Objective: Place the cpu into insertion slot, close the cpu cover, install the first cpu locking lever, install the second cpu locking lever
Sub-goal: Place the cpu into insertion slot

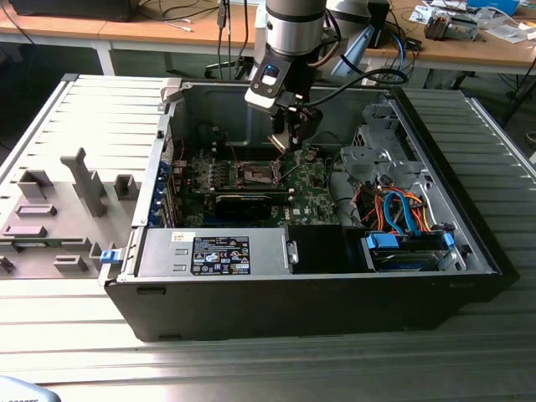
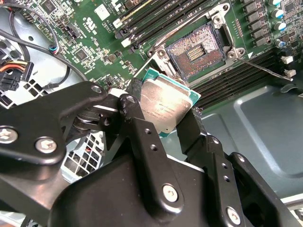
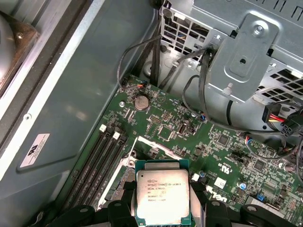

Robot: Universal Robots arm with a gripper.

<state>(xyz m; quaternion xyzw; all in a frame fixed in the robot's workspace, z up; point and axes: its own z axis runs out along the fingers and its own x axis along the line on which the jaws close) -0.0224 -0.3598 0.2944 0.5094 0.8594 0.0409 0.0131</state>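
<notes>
My gripper (image 2: pixel 163 112) is shut on the cpu (image 2: pixel 166 105), a flat square chip with a grey metallic face and a green rim, gripped by two opposite edges. It hangs above the green board, a short way off the insertion slot (image 2: pixel 199 51), whose pin field lies bare inside a silvery rim. In the first wrist view the cpu (image 3: pixel 162 197) sits between the black fingers (image 3: pixel 118 210). A silvery frame edge (image 3: pixel 156 147) beyond the chip looks like the raised cpu cover. In the exterior view the gripper (image 1: pixel 293 141) hovers just to the right of the slot (image 1: pixel 258 173).
A thin metal lever rod (image 2: pixel 265 69) juts out beside the slot. Black memory slots (image 2: pixel 156 19) flank it. The grey drive cage (image 3: pixel 246 56) and loose cables (image 1: pixel 394 209) stand on the exterior view's right. The case walls (image 1: pixel 167 151) enclose the board.
</notes>
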